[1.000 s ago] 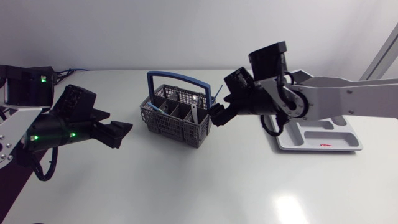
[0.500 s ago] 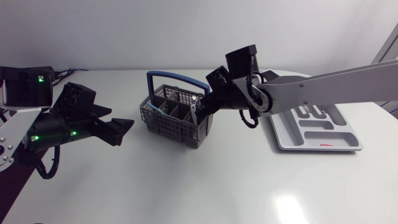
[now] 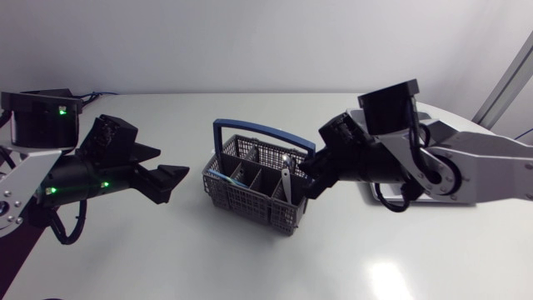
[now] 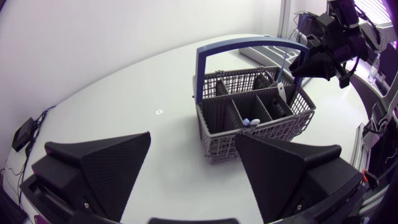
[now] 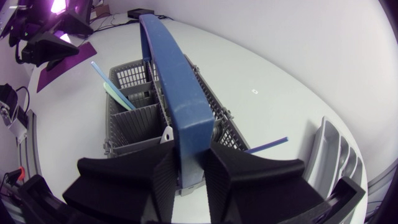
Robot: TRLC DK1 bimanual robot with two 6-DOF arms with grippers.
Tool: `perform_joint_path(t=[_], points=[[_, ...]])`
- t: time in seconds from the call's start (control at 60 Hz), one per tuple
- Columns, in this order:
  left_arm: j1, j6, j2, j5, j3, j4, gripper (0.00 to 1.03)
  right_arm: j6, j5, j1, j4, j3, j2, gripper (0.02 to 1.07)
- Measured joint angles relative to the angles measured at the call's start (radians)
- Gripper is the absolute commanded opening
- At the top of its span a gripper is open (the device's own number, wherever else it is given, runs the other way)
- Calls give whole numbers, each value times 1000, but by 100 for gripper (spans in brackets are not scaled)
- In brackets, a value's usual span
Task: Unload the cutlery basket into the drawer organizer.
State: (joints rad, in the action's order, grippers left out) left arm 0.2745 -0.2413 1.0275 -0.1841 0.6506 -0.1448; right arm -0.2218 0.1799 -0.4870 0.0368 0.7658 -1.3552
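The grey mesh cutlery basket (image 3: pixel 250 190) (image 4: pixel 255 121) (image 5: pixel 130 118) stands mid-table under its blue arched handle (image 3: pixel 262 133) (image 4: pixel 249 46) (image 5: pixel 171 81). My right gripper (image 3: pixel 311 173) (image 5: pixel 189 167) is shut on that handle at its right end, one finger on each side. A silver utensil (image 3: pixel 285 179) (image 4: pixel 281 93) and a light blue stick (image 5: pixel 104 78) stand in the compartments. My left gripper (image 3: pixel 171 179) (image 4: pixel 193 142) is open, left of the basket and apart from it. The white drawer organizer (image 5: pixel 336 155) lies behind my right arm.
A thin blue stick (image 5: pixel 267 146) pokes out past the basket on the organizer side. In the head view my right arm covers most of the organizer, with bare white table in front of the basket.
My right gripper has shut on the basket's handle. The basket has shifted to the right and toward the front edge with it. The left gripper edged slightly right.
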Motion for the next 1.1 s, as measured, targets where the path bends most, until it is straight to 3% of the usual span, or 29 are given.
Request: perform_joint_path(t=[0.1, 0.15, 0.4, 0.683, 0.917, 1.1], points=[[62, -26, 0, -19, -3, -4, 94, -26, 3, 20, 29, -49, 71, 91], [76, -43, 0, -41, -3, -10, 94, -34, 5, 32, 44, -59, 96, 100], [39, -209, 38, -213, 27, -101, 89, -61, 57, 57, 118, -149, 293, 101], [7, -435, 199, -280, 120, -129, 75, -97, 79, -38, 269, -171, 447, 101], [7, -528, 291, -334, 190, -127, 45, -97, 77, -71, 297, -204, 473, 101], [13, -574, 309, -357, 193, -128, 32, -98, 71, -74, 298, -212, 474, 101]])
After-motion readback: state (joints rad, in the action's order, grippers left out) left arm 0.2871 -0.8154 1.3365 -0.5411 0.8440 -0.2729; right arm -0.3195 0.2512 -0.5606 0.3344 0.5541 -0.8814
